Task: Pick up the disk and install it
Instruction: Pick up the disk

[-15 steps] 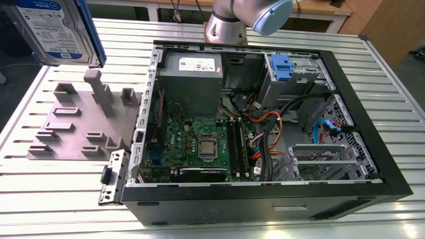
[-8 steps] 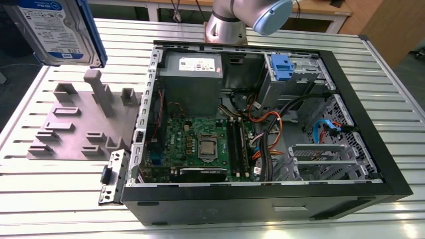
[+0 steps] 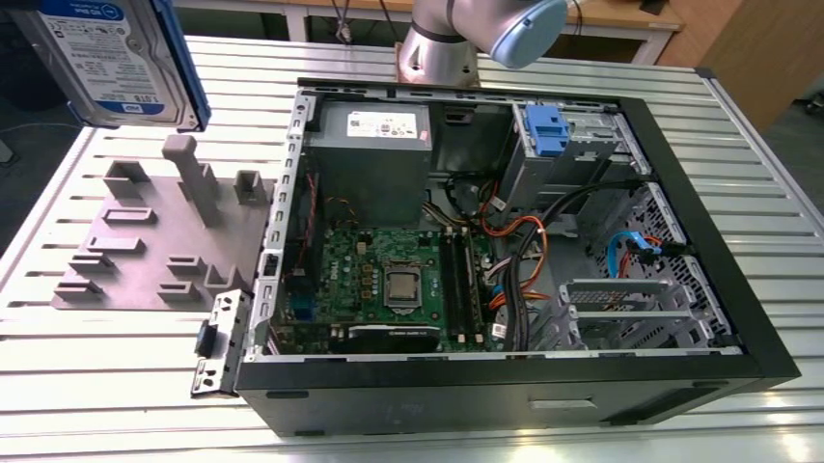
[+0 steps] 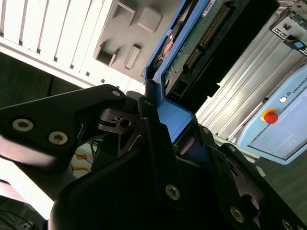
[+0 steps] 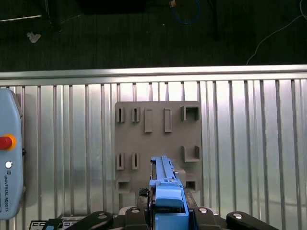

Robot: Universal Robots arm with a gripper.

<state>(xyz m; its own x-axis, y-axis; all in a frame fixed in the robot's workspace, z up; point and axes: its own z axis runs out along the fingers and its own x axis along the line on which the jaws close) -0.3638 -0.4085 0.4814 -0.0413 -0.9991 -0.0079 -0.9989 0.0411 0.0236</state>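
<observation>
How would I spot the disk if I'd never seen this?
Find the open black computer case on the ribbed metal table; a grey slotted plate lies beside it, toward the exterior view's left. Held in the air above that plate is the disk: flat, with a white-and-blue label and blue side rails, unlike the plain grey plate.

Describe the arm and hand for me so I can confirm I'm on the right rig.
The arm is a round silver-grey metal tube with a pale blue cap at its joint. In the second wrist view, the hand is matte black, built from flat, angular linkage plates with rounded ends, pinned together with bright silver screw heads.
</observation>
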